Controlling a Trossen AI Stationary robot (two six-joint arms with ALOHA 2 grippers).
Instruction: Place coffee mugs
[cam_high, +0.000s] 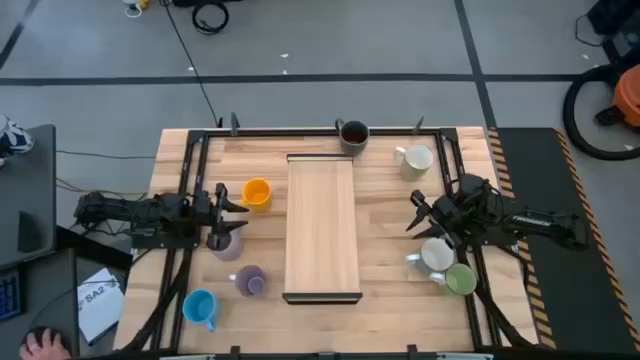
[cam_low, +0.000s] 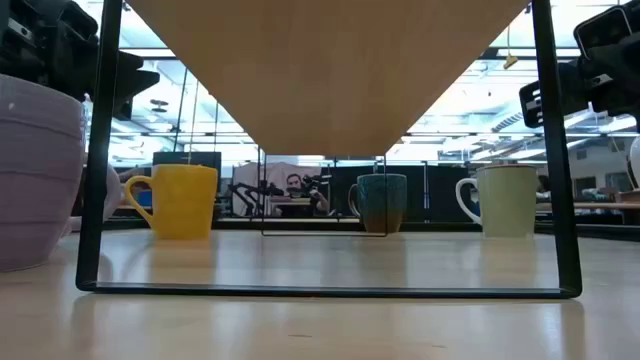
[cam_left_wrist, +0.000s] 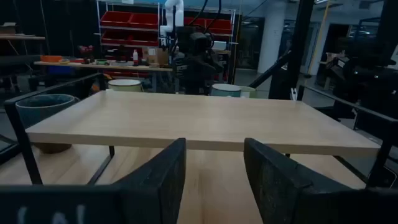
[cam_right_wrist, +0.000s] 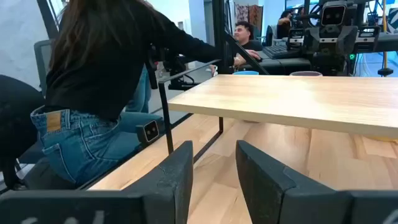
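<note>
A raised wooden shelf (cam_high: 322, 228) stands in the middle of the table, with coffee mugs standing upright around it. On the left are an orange mug (cam_high: 256, 193), two lavender mugs (cam_high: 226, 245) (cam_high: 250, 281) and a light blue one (cam_high: 200, 308). A dark grey mug (cam_high: 352, 134) stands at the far edge. On the right are two white mugs (cam_high: 415, 160) (cam_high: 435, 256) and a green one (cam_high: 460, 279). My left gripper (cam_high: 235, 210) hangs open left of the shelf, between the orange mug and a lavender one. My right gripper (cam_high: 415, 213) hangs open right of the shelf, between the white mugs. Nothing is between either pair of fingers (cam_left_wrist: 214, 180) (cam_right_wrist: 214, 180).
The shelf rests on thin black metal legs (cam_low: 100, 150) with open space beneath it. Black frame rails (cam_high: 190, 200) run along the table's sides. A person in a black top and jeans (cam_right_wrist: 93, 81) stands beyond the table's near side. Other robots and workbenches fill the room behind.
</note>
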